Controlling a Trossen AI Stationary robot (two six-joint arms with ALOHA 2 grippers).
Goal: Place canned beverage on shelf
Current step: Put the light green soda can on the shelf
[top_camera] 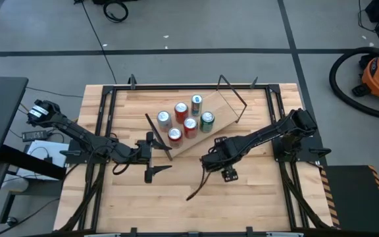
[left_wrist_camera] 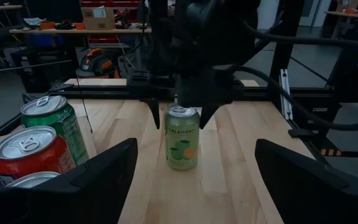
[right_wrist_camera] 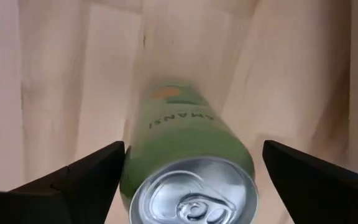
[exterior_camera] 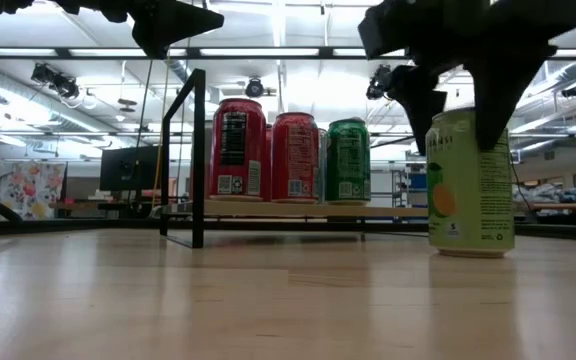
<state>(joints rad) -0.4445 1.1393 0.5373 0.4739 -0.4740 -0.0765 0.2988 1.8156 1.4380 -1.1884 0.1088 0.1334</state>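
Pale green can (top_camera: 221,157) hidden under right arm in high view.

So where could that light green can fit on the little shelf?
The shelf has bare wood at its far-right end, past the green can. Its near-left end is crowded with six cans. The light green can stands on the table between the right claw's open fingers.

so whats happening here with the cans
The right gripper hangs open directly over a pale green can that stands upright on the table, beside the shelf, not on it. Six cans already stand on the shelf. The left gripper waits open at the shelf's other end, holding nothing.
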